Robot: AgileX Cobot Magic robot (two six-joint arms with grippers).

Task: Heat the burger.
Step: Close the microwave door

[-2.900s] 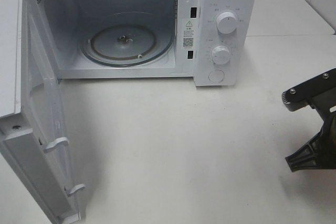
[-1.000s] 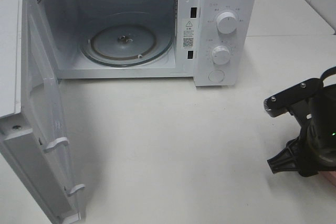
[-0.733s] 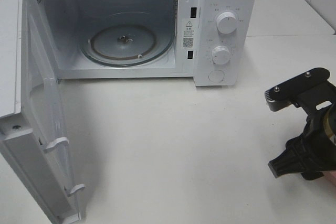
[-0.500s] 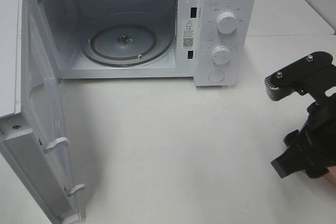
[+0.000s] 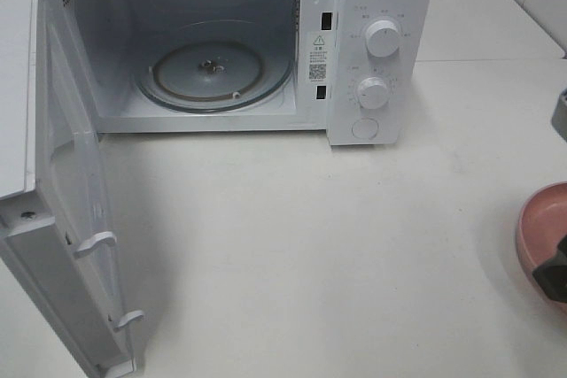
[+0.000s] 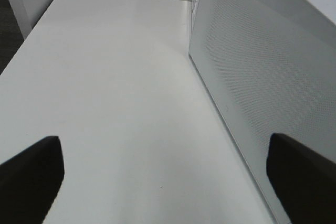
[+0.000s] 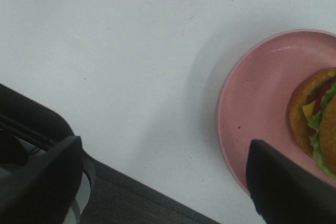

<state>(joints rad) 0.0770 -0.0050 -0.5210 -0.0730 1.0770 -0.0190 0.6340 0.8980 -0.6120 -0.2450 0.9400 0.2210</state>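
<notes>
At the table's right edge, the right gripper (image 7: 163,182) has pulled back, uncovering part of the pink plate (image 5: 542,232). Both grippers' fingers are spread wide, holding nothing; the left gripper (image 6: 168,182) is unchanged.

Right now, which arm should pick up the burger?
Right. Its gripper is open directly beside the pink plate holding the burger. The left gripper is by the microwave door, far side.

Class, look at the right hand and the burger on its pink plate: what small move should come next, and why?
Probably shift the right hand sideways over the burger. Its fingers are spread but empty, the burger sits off to one side on the pink plate, and the microwave already stands open.
</notes>
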